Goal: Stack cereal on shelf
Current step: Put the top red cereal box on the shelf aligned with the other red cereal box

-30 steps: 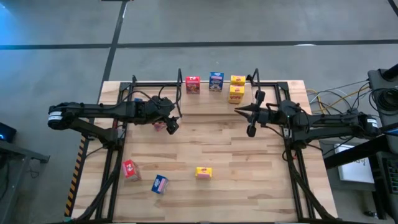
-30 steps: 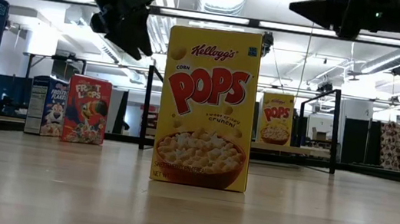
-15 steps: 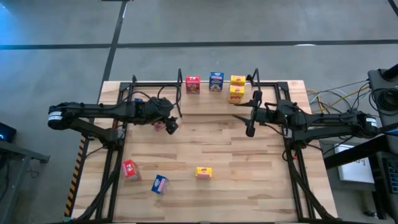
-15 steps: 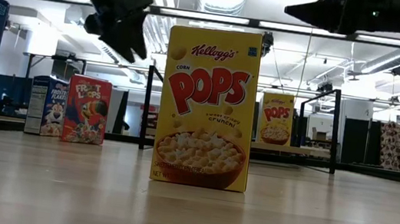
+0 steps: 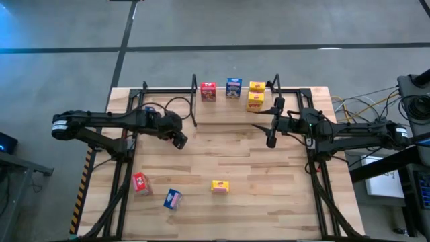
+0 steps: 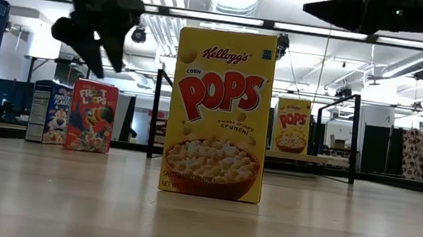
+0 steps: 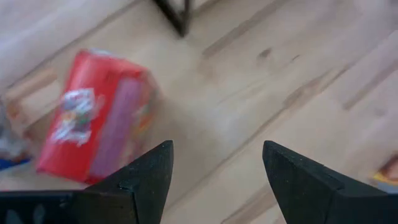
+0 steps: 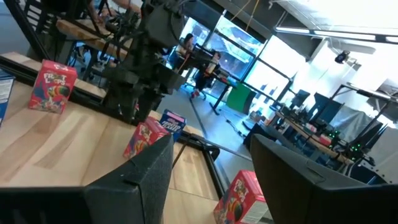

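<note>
On the shelf (image 5: pixel 222 109) at the table's far edge stand a red box (image 5: pixel 208 91), a blue box (image 5: pixel 234 87) and two yellow boxes (image 5: pixel 255 95), one behind the other. My left gripper (image 5: pixel 180 140) hangs open over the table's left half, above a blurred red cereal box (image 7: pixel 93 118) that it does not touch. In front of the yellow pair my right gripper (image 5: pixel 259 126) is open and empty, its fingers (image 8: pixel 143 168) spread apart. Loose on the near table stand a red box (image 5: pixel 139 183), a blue box (image 5: pixel 173 199) and a yellow box (image 5: pixel 220 187).
The shelf's black upright posts (image 5: pixel 194 101) stand beside the left gripper. A red box (image 8: pixel 146 137) and a blue box (image 8: pixel 171 121) stand under the left arm. In the low view the yellow Pops box (image 6: pixel 219 113) fills the middle. Bare wood lies between the two grippers.
My left gripper has swung toward the table's left edge, away from the shelf post, and stays open. My right gripper has opened. No box has moved.
</note>
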Controlling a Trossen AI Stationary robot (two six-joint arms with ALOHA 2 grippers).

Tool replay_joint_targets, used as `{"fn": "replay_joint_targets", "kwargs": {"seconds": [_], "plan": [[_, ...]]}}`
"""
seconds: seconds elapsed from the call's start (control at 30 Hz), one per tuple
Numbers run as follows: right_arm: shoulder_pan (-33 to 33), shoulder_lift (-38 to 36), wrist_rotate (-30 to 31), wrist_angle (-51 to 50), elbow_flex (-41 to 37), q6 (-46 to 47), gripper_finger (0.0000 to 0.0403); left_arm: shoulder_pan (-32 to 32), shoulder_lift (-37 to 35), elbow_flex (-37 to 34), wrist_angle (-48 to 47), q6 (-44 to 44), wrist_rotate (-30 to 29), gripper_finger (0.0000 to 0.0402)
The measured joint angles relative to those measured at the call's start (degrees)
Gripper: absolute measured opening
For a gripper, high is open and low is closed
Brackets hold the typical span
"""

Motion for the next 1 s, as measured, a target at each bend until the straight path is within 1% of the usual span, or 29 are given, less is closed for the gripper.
{"fn": "replay_joint_targets", "kwargs": {"seconds": [0.07, 0.13, 0.2, 0.27, 0.33, 0.4, 0.47, 0.53, 0.73, 0.87, 1.0], "plan": [[0.0, 0.0, 0.0, 0.2, 0.0, 0.0, 0.0206, 0.0, 0.0, 0.0, 0.2, 0.5, -0.1, 0.0231], [0.0, 0.0, 0.0, 0.2, 0.0, 0.0, 0.0206, 0.0, 0.0, 0.6, 1.3, 1.9, 1.3, 0.0231], [0.0, 0.0, 0.0, 0.3, 0.0, 0.0, 0.0206, -0.3, 0.3, 3.0, 1.5, 4.0, 3.3, 0.0231], [0.0, 0.0, 0.0, 0.4, 0.0, 0.0, 0.0206, -0.5, 0.9, 6.4, 0.1, 7.4, 3.6, 0.0231], [0.0, 0.0, 0.0, 0.4, 0.0, 0.0, 0.0206, -0.4, 1.8, 10.1, -4.3, 11.0, 2.2, 0.0231], [0.0, 0.0, 0.0, 0.4, 0.0, 0.0, 0.0206, -0.2, 2.8, 13.5, -11.6, 12.5, -1.9, 0.0231], [0.0, 0.0, 0.0, 0.4, 0.0, 0.0, 0.0206, 0.3, 4.0, 15.4, -19.1, 12.2, -5.4, 0.0231], [0.0, 0.0, 0.0, 0.3, 0.0, 0.1, 0.0206, 1.3, 5.0, 15.8, -21.9, 11.5, -5.4, 0.0231], [0.0, 0.0, 0.0, 0.3, 0.0, 0.1, 0.0206, 3.2, 6.0, 13.3, -21.5, 11.2, -4.1, 0.0232], [0.0, 0.0, 0.0, 0.3, 0.0, 0.7, 0.0206, 3.7, 6.3, 12.4, -21.5, 11.3, -3.9, 0.0253], [0.0, 0.0, 0.0, 0.3, 0.0, 0.7, 0.0206, 3.8, 6.3, 12.2, -21.8, 10.2, -11.4, 0.0281]]}}
